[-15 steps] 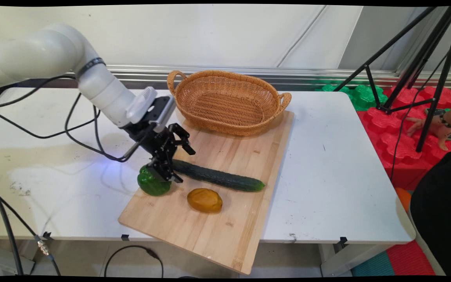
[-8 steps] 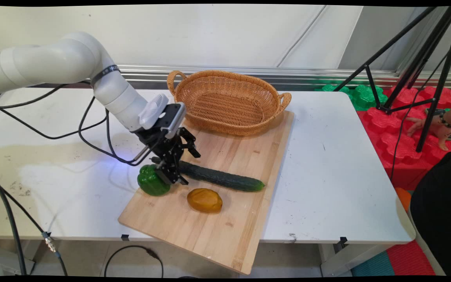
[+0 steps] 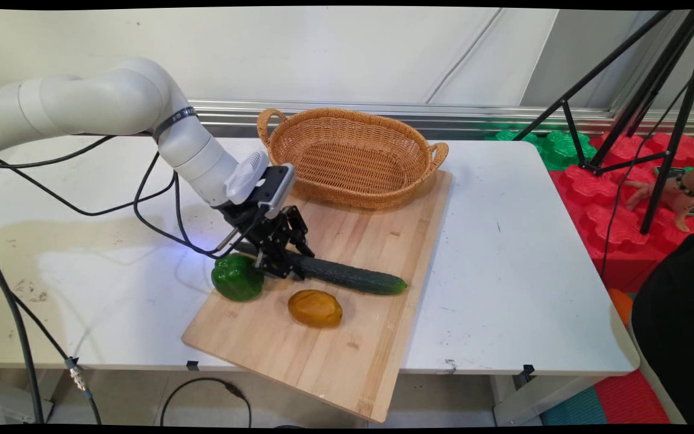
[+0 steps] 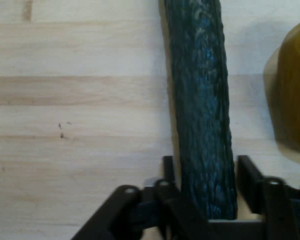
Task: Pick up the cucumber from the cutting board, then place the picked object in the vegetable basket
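On the wooden cutting board [image 3: 347, 337], at its left side, I now have the gripper [image 3: 284, 268] down over the left end of the cucumber [image 3: 347, 276] — a second ago it hung over the green pepper [image 3: 237, 278], and it has since slid right and dropped lower. The pepper has not moved and now sits just left of the fingers. In the hand view the jaws are open, one finger [image 4: 168, 170] on each side of the cucumber [image 4: 202, 100], straddling it near its end; I can't see that they press it yet. The cucumber lies flat, its long axis running left to right and slightly nearer at the right tip, crosswise to the fingers. A yellow-brown fruit [image 3: 315, 308] rests just near of it; the wicker basket [image 3: 353, 158] stands at the board's far end.
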Available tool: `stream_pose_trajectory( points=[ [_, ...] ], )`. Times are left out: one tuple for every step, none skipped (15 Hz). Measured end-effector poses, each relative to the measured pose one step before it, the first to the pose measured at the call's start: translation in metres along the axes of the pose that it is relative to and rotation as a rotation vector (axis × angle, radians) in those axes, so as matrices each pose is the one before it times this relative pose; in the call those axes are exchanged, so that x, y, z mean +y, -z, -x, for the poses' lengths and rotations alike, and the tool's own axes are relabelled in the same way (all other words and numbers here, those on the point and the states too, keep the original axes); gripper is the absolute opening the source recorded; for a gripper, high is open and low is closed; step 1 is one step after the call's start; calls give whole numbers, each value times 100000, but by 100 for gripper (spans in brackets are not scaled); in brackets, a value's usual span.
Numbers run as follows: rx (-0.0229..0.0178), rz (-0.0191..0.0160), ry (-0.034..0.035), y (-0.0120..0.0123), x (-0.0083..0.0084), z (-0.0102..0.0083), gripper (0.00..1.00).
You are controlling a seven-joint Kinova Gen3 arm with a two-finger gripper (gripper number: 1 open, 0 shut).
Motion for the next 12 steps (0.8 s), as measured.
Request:
stream_pose_trajectory(
  points=[
    [55, 234, -127, -122, -13, -12, 0],
    [57, 118, -34, -70, -10, 9, 0],
    [102, 18, 59, -32, -10, 25, 0],
    [164, -66, 84, -12, -38, 1, 0],
    [244, -190, 86, 53, -55, -21, 0],
    [191, -117, 80, 48, -35, -8, 0],
    [479, -102, 113, 133, -56, -45, 0],
    [308, -146, 71, 117, -22, -20, 0],
    [649, -199, -19, 266, 10, -41, 0],
    [440, -128, -39, 191, 4, -25, 0],
    [804, -303, -167, 394, 42, -38, 0],
    [551, -220, -111, 275, 23, -38, 0]
  ],
)
